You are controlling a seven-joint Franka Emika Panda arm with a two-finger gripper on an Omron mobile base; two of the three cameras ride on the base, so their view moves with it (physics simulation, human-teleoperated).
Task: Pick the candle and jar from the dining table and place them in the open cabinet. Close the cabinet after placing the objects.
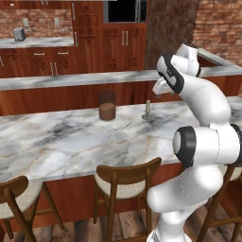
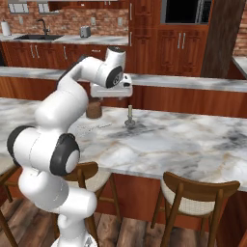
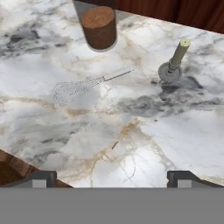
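Your end effector (image 3: 112,178) hangs above the marble tabletop (image 3: 144,144) with its two fingertips spread wide apart and nothing between them. Ahead of it and to the right in the hand view, the candle (image 3: 174,61) stands upright in its dark round-footed holder, well clear of the fingertips. Ahead and slightly to the left, the jar (image 3: 99,25) stands upright with its brown fill in the lower half. Between jar and candle, nearer the end effector, a wire whisk (image 3: 83,85) lies flat on the marble. From the base views you see the end effector raised above the candle (image 2: 129,115) and the jar (image 1: 107,108).
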